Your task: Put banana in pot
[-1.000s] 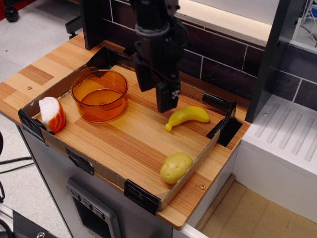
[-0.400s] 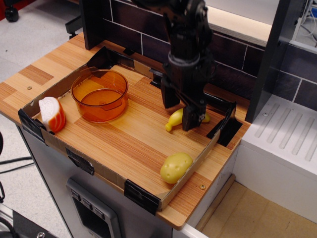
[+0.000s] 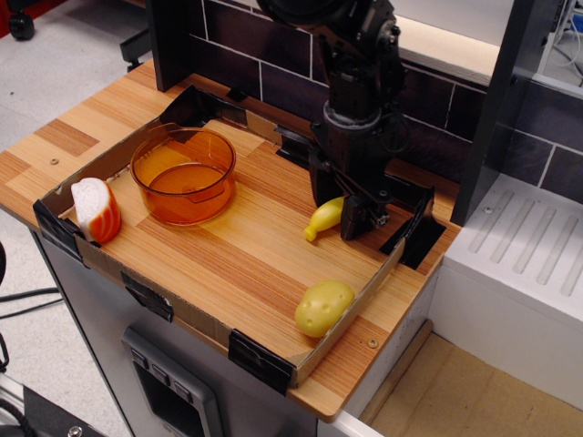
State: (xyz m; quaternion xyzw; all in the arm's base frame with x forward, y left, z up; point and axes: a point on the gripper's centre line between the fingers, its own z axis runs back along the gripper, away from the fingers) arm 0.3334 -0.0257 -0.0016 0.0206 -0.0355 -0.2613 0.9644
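Note:
The yellow banana (image 3: 324, 218) lies on the wooden tray floor at the right rear; only its left end shows, the rest is hidden behind my gripper. My black gripper (image 3: 339, 217) has come down over the banana, its fingers standing on either side of it and close to the wood. The jaws look open around the banana, not closed on it. The orange translucent pot (image 3: 183, 174) stands empty at the left rear of the tray, well apart from the gripper.
A yellow-tan toy potato (image 3: 323, 307) lies at the tray's front right edge. A white and orange toy (image 3: 96, 209) sits at the left corner. Low cardboard walls (image 3: 173, 305) with black corner clips ring the tray. A dark tiled wall stands behind.
The gripper has moved right from near the pot side and lowered over the banana, now covering most of it. The banana, pot and potato have not moved.

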